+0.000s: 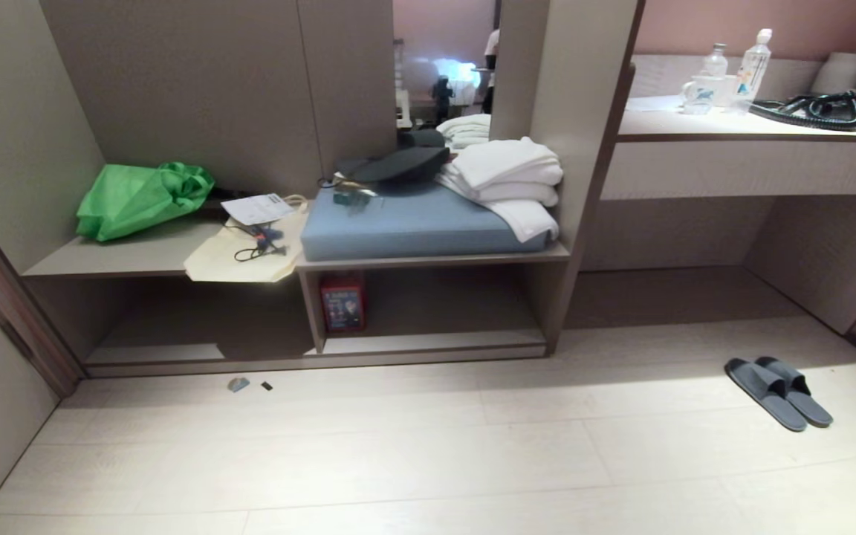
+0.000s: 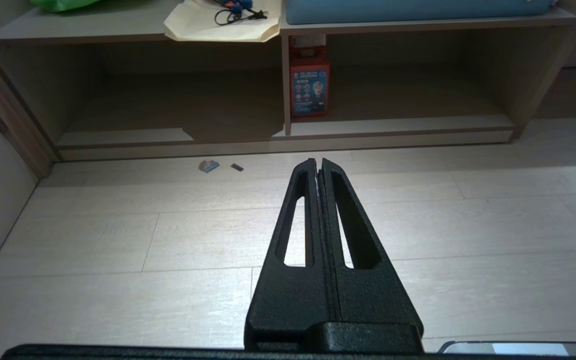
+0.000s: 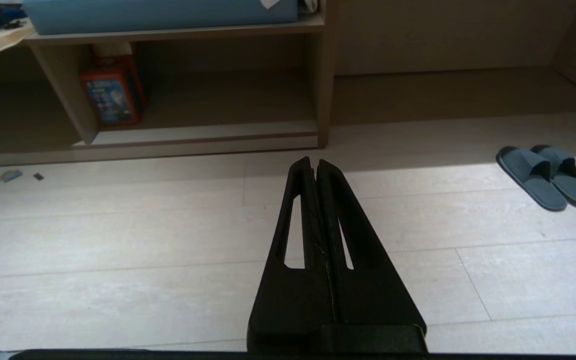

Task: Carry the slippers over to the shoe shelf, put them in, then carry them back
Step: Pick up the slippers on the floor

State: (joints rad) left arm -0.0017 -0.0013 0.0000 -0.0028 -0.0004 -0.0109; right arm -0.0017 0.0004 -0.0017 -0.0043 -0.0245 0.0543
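Note:
The grey-blue slippers lie side by side on the pale floor at the right, in front of the desk recess; the right wrist view shows the slippers too, far off to the side of my right gripper. The shoe shelf is the low beige cubby under the bench, and in the left wrist view the shoe shelf stands straight ahead of my left gripper. Both grippers are shut with nothing in them and hang above bare floor. Neither arm appears in the head view.
A red box stands in the cubby at its left divider. On the bench above lie a blue cushion, white towels, a green bag and a cream tote. Small scraps lie on the floor.

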